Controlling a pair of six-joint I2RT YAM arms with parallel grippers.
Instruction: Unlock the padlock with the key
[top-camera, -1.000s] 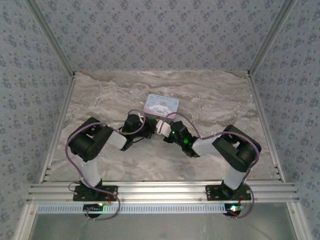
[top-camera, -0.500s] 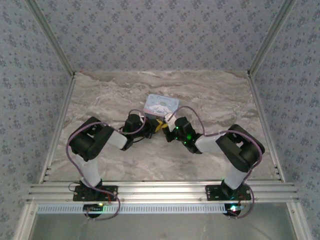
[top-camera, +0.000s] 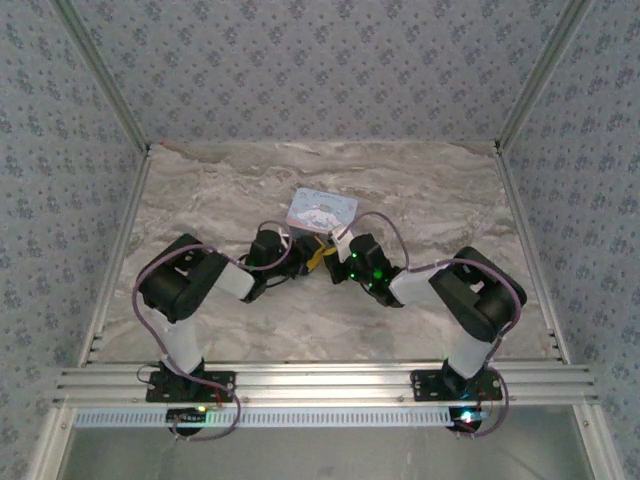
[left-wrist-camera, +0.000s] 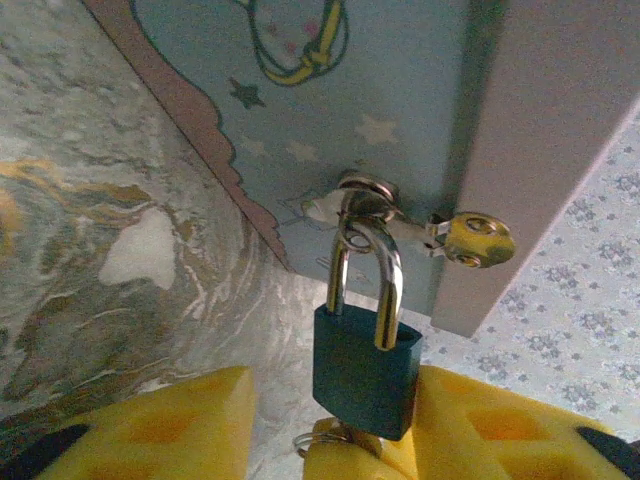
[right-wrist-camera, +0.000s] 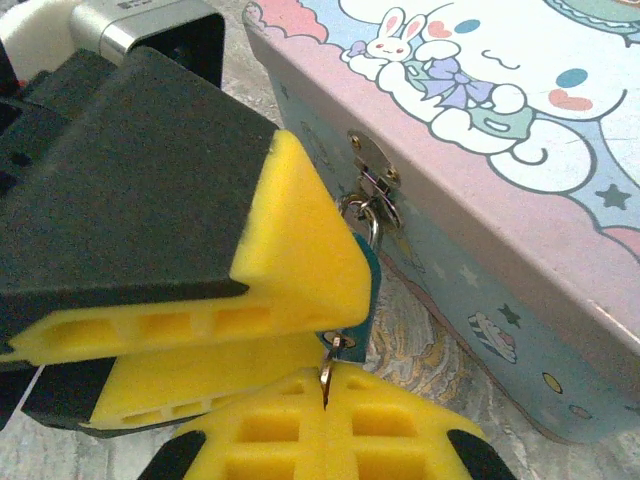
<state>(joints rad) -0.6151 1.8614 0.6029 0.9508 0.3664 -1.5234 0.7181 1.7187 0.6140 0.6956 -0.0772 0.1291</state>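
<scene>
The blue padlock (left-wrist-camera: 365, 370) hangs by its silvery shackle (left-wrist-camera: 388, 270) from the hasp (right-wrist-camera: 372, 170) of the cartoon tin (right-wrist-camera: 480, 150). My left gripper (left-wrist-camera: 333, 388) is open around the lock: its right finger (left-wrist-camera: 480, 425) touches the body, while its left finger (left-wrist-camera: 160, 430) stands apart. The right gripper (right-wrist-camera: 328, 372) is shut on the thin key (right-wrist-camera: 327, 362), whose tip sits at the keyhole under the padlock (right-wrist-camera: 372, 285). The key's small ring (left-wrist-camera: 313, 437) pokes out below the lock. In the top view both grippers (top-camera: 318, 255) meet just in front of the tin (top-camera: 322, 210).
The tin stands on the marble tabletop (top-camera: 430, 200), its front wall close behind the lock. Patterned walls and metal rails (top-camera: 320, 380) bound the workspace. Open tabletop lies left, right and behind the tin.
The right gripper has turned in place to meet the left gripper at the padlock; over the last half second it barely moved. The left arm has stayed put.
</scene>
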